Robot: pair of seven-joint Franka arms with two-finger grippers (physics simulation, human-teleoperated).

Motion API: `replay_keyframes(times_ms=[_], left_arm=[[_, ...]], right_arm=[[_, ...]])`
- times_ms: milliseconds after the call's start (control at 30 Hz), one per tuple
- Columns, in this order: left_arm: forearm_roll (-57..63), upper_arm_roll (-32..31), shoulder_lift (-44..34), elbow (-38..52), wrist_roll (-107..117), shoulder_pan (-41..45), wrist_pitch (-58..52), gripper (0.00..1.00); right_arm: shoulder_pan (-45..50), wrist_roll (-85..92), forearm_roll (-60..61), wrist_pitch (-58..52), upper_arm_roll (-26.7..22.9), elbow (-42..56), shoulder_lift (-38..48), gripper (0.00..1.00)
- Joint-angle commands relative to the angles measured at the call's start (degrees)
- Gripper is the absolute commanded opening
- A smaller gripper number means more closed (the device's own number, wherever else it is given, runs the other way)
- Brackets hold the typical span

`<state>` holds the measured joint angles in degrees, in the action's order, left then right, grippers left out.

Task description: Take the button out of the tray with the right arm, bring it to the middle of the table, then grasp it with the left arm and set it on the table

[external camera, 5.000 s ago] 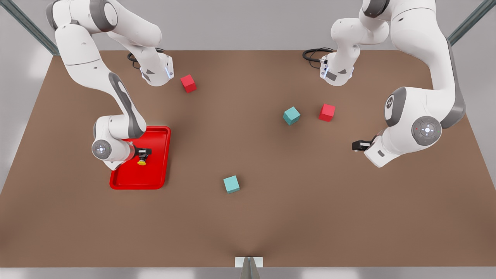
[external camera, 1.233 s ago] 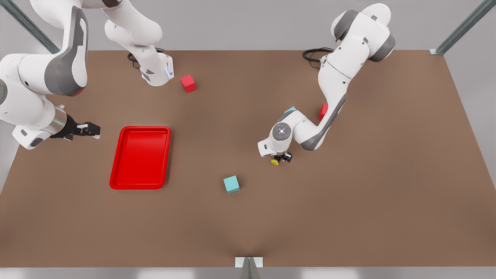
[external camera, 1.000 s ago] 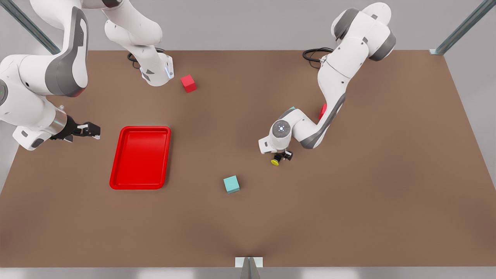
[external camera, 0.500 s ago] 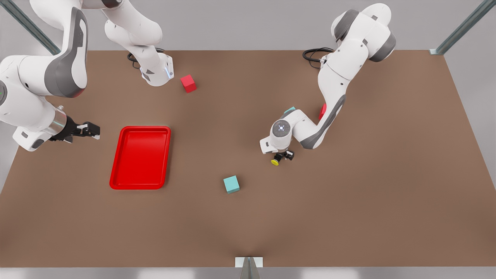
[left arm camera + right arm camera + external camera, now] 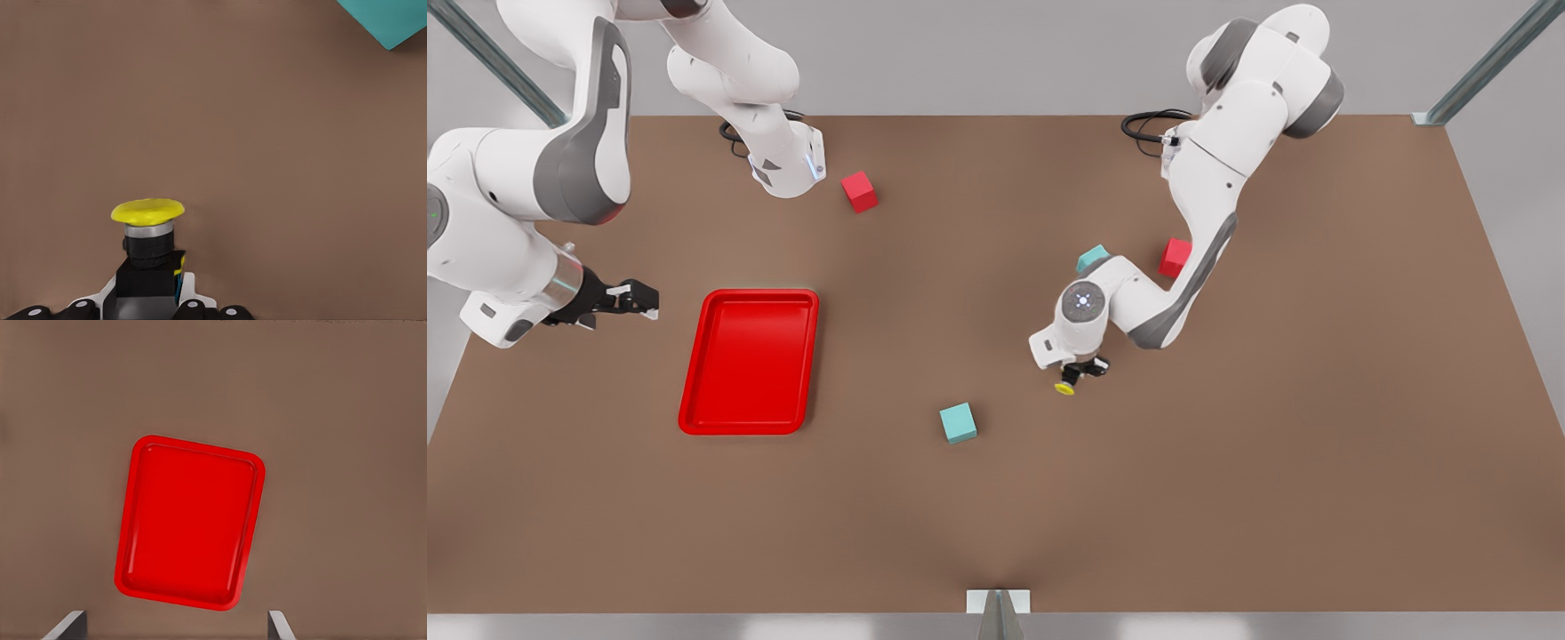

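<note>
The button (image 5: 1064,388), a yellow cap on a grey-and-black body, sits in my left gripper (image 5: 1080,373), which is shut on its body near the middle of the table (image 5: 1316,444). The left wrist view has the button (image 5: 148,240) between the left gripper's (image 5: 150,303) fingers, cap pointing away over brown tabletop; whether it touches the table I cannot tell. The red tray (image 5: 751,360) lies at the front view's left with nothing in it. My right gripper (image 5: 636,298) waits open just left of it. In the right wrist view the tray (image 5: 190,520) lies beyond the spread fingertips of the right gripper (image 5: 175,630).
A teal cube (image 5: 958,422) lies left of the button toward the front edge; a corner of a teal cube (image 5: 393,20) also appears in the left wrist view. Behind the left arm sit another teal cube (image 5: 1092,259) and a red cube (image 5: 1174,258). A second red cube (image 5: 859,191) is at the back.
Five seconds ago the right gripper held the button over the tray. It then stood back while the left gripper held the button mid-table. In the last half second that gripper shifted it slightly toward the front edge.
</note>
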<state>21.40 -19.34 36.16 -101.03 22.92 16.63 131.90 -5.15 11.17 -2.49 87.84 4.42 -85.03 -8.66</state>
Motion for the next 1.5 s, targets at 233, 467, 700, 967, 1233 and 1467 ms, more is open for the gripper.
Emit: replay_keyframes(times_ms=[233, 467, 700, 967, 1233, 1467], left_arm=[[-4.8, -0.2, 0.0, 7.4, 39.7, 0.2, -4.0, 0.41], [11.0, 0.7, 1.4, 11.3, 76.4, 0.3, -3.8, 0.41], [20.9, 26.2, 5.3, 11.4, 104.0, 20.5, -4.9, 0.41], [19.8, 37.2, 18.3, 22.6, 119.6, 29.3, -17.6, 0.41], [18.1, 48.7, 30.5, 28.7, 121.8, 38.0, -29.4, 0.41], [18.7, 53.7, 37.0, 30.5, 121.8, 41.0, -33.8, 0.41]], right_arm=[[0.1, 0.4, -0.3, 2.6, 0.6, 0.0, 0.7, 1.0], [0.1, 0.3, -0.2, 3.3, 2.6, -1.6, 1.6, 1.0], [-0.1, 0.3, 0.2, 3.0, 2.6, -1.6, 1.0, 1.0], [-0.2, 0.3, 0.3, 2.9, 2.6, -1.6, 0.6, 1.0], [-0.1, 0.3, 0.3, 2.8, 2.6, -1.6, 0.5, 1.0], [0.1, 0.3, 0.3, 2.7, 2.6, -1.6, 0.4, 1.0]])
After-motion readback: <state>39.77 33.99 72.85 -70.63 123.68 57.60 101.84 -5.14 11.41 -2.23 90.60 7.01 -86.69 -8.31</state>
